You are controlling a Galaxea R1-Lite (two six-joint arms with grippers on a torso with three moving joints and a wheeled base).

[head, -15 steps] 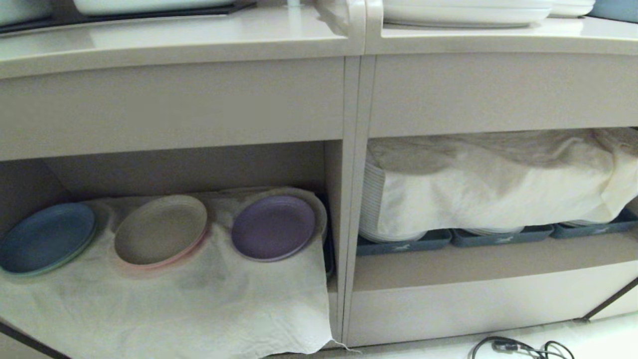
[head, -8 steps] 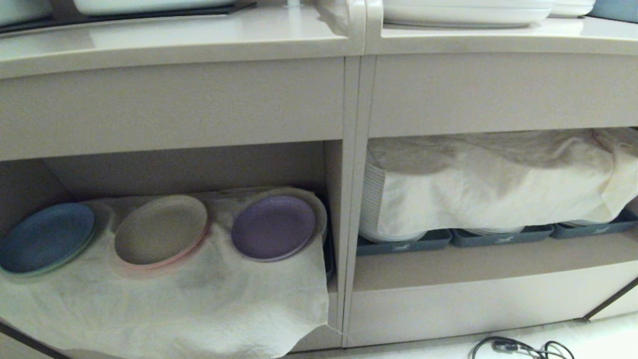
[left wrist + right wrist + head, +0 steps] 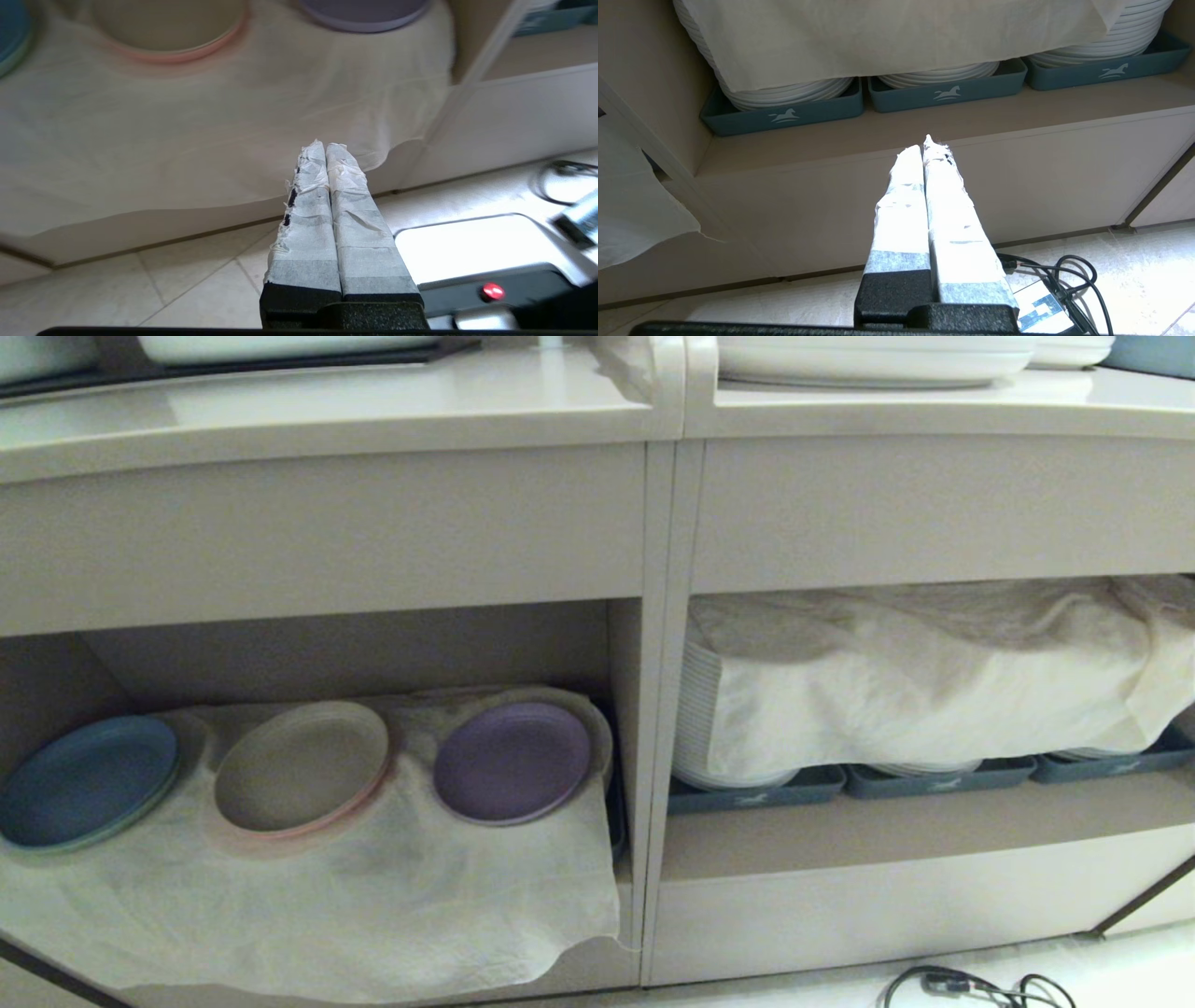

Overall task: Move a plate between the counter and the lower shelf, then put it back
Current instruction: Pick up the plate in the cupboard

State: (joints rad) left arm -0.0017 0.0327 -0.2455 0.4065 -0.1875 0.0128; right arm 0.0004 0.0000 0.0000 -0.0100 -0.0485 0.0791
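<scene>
Horse logos (image 3: 947,93) mark 3 trays (image 3: 943,91); left tool (image 3: 325,148) and right tool (image 3: 923,142) pinched together, empty

The blue plate (image 3: 86,782) is cut off at the left edge of the head view. A big cloth (image 3: 934,681) on the right hides most of the white plates (image 3: 695,709). Dishes (image 3: 868,357) on the counter (image 3: 373,406) are cut off at the top edge.

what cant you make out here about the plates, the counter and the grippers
- Head view: both grippers lie outside the frame.
- Head view: the counter is cut off by the top edge.
- Left wrist view: the plate is cut by the top edge.
- Right wrist view: the cloth hides the tops of the white plates.
</scene>
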